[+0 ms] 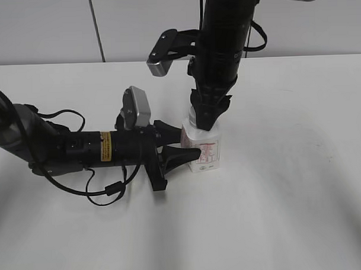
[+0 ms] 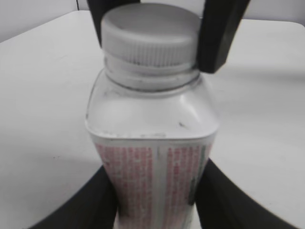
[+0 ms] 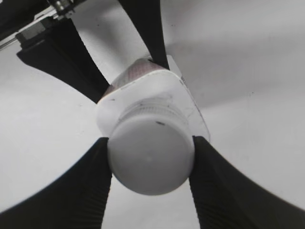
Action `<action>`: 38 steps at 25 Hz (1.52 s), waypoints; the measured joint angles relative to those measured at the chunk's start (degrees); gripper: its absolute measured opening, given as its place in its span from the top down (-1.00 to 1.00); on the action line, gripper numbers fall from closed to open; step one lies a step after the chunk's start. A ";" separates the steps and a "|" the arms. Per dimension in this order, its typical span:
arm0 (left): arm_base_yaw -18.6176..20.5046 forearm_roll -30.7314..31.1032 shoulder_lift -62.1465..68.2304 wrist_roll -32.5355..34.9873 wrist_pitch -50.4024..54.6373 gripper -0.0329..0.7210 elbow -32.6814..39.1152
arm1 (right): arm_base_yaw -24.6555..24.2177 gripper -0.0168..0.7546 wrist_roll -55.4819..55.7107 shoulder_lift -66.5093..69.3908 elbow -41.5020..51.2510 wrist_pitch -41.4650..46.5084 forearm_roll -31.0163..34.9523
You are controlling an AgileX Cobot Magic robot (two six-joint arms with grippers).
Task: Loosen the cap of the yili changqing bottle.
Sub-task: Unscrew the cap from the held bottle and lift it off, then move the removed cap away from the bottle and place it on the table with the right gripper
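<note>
The yili changqing bottle [image 1: 206,153] stands upright on the white table; it is white with a red-print label. My left gripper [image 1: 182,145] comes in from the left, lying low, and is shut on the bottle's body, one finger on each side [image 2: 155,191]. My right gripper [image 1: 208,115] comes down from above and is shut on the white ribbed cap [image 2: 151,34], one finger on each side of it [image 3: 150,157]. In the exterior view the cap is mostly hidden by the right fingers. The bottle's shoulders [image 3: 143,102] show below the cap in the right wrist view.
The white table [image 1: 289,196] spreads round the bottle. The left arm's black body and cables [image 1: 80,150] lie along the table on the left. A pale wall [image 1: 46,27] runs behind the table's far edge.
</note>
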 joint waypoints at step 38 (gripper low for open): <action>0.00 0.86 -0.30 -0.21 0.61 0.09 0.00 | -5.64 -0.06 47.96 -8.73 -2.82 0.08 -1.73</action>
